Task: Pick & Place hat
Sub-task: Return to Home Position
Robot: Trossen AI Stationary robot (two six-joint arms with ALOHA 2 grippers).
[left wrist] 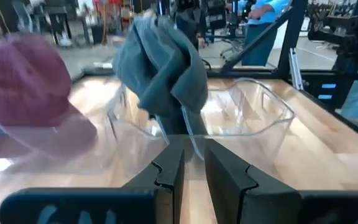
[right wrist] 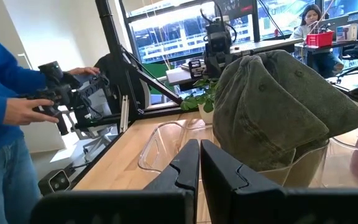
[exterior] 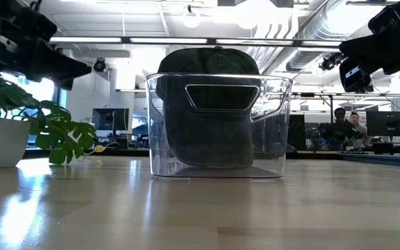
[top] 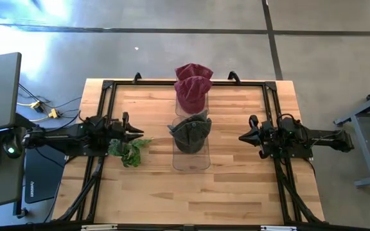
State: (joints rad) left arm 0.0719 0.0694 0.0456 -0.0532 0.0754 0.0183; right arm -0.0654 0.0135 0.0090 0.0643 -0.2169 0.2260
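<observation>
A dark green hat (top: 190, 133) sits in a clear plastic bin (top: 191, 160) at the table's middle, its crown rising above the rim (exterior: 208, 62). It fills the bin's far part. Behind it, a second clear bin holds maroon hats (top: 193, 86). My left gripper (top: 141, 133) hovers left of the green hat, fingers almost together (left wrist: 193, 168) and pointing at the hat (left wrist: 163, 74). My right gripper (top: 243, 136) hovers right of the bin, shut (right wrist: 199, 155), facing the hat (right wrist: 278, 106). Neither touches anything.
A small leafy plant in a white pot (top: 128, 151) stands just near-side of my left gripper. A dark frame rail (top: 172, 83) runs around the table's edges. A person in blue (right wrist: 5, 112) stands beyond the table's near side. Bare wood lies along the near edge.
</observation>
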